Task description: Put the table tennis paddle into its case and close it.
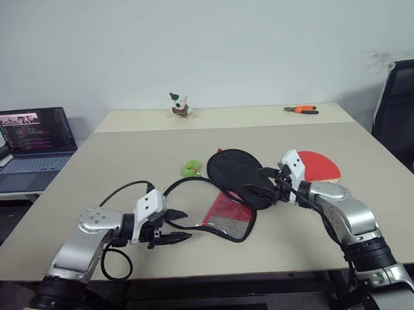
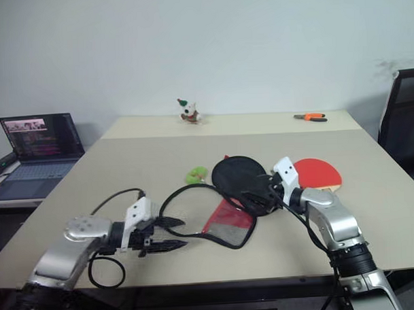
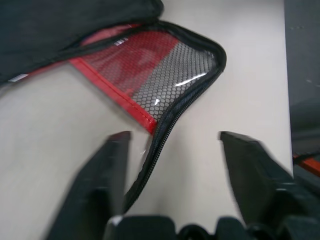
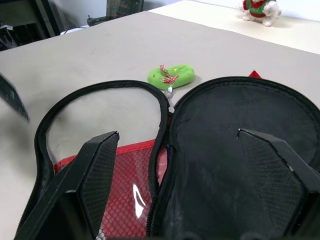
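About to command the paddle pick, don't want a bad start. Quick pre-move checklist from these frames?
1. Case unzipped and lying open on the table: ok.
2. Table tennis paddle outside the case, red face showing behind the right gripper: ok.
3. Paddle handle free to grasp: cannot tell, it sits behind the right arm.
4. Left gripper open and empty, near the case's mesh corner: ok.
5. Right gripper open, over the black flap, holding nothing: ok.
6. Green toy clear of the case: not ok, it sits right by the case's edge.
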Controlling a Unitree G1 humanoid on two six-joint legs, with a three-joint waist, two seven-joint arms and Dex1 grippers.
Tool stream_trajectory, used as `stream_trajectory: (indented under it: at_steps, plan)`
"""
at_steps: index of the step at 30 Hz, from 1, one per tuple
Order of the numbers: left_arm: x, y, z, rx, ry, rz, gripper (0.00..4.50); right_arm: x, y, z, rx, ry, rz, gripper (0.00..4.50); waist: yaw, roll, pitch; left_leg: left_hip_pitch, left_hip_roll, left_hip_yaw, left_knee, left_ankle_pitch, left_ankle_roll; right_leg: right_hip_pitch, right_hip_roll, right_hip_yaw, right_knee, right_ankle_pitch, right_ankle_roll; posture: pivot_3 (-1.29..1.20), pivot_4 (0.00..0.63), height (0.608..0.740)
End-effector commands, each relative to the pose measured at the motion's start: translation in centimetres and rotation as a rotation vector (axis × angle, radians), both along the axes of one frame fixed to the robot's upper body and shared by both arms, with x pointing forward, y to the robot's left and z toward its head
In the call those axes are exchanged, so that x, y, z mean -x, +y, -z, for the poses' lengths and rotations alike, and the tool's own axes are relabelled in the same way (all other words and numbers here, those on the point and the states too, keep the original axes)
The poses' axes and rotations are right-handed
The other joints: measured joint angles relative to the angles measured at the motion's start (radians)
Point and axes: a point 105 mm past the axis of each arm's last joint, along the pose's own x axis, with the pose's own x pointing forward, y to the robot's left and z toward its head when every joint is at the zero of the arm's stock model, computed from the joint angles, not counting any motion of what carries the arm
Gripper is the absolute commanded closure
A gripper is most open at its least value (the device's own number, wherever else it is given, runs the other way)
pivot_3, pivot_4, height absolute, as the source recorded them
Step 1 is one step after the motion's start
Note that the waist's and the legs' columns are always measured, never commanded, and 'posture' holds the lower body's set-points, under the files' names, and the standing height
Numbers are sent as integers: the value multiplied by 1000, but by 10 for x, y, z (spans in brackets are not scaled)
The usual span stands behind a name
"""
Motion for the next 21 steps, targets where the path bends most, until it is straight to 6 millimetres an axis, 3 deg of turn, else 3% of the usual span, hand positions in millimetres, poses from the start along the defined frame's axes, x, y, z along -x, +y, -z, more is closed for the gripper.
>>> stream_trajectory:
  at_steps: [1,5,13,21]
  plan:
    - [3,0,-37,144,-47,-71,29,-11,-1,-14,-4,-49,40,330,0,0,0,0,0,0,0,0,0,0,0,0,0,0,0,0,150,740]
    - [-1,3,-61,318,-39,-184,29,-38,-12,-7,16,12,181,330,0,0,0,0,0,0,0,0,0,0,0,-1,0,0,0,0,150,740]
    - [-3,3,-62,381,-46,-284,29,-78,-27,11,49,145,376,330,-1,0,0,0,0,2,0,0,0,0,0,1,0,0,0,0,150,740]
    - [-3,0,-59,379,-60,-303,29,-90,-27,39,65,237,449,330,-1,0,0,0,0,2,0,0,0,0,0,2,0,0,0,0,150,740]
